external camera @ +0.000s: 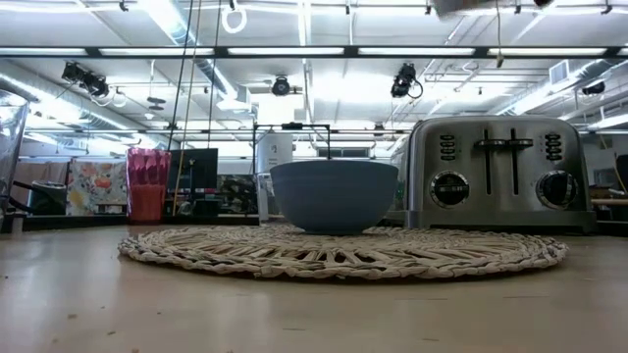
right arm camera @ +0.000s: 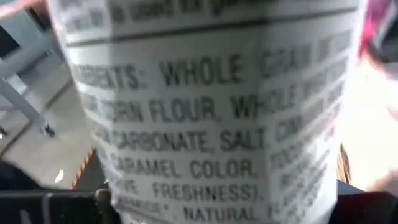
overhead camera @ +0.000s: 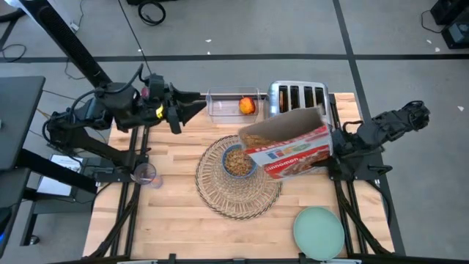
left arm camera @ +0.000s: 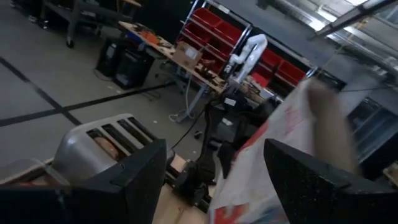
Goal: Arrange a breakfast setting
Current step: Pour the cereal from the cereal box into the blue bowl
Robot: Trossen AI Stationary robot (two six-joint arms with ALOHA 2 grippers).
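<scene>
The right gripper (overhead camera: 338, 144) is closed on the cereal box (overhead camera: 287, 145) and holds it tipped on its side, its open end above the blue bowl (overhead camera: 238, 161). The bowl sits on the round wicker placemat (overhead camera: 236, 178) and holds brown cereal. The toaster (overhead camera: 298, 97) stands just behind the placemat, partly hidden by the box. Beside the toaster, a clear tray (overhead camera: 233, 105) holds the orange fruit (overhead camera: 248, 105). The green plate (overhead camera: 319, 232) lies at the table's front edge, well apart from the placemat on the right arm's side. The red cup (external camera: 148, 184) stands beyond the placemat, on the far side from the toaster. The left gripper (overhead camera: 192, 105) hovers with its fingers spread open, empty, behind the placemat near the tray.
</scene>
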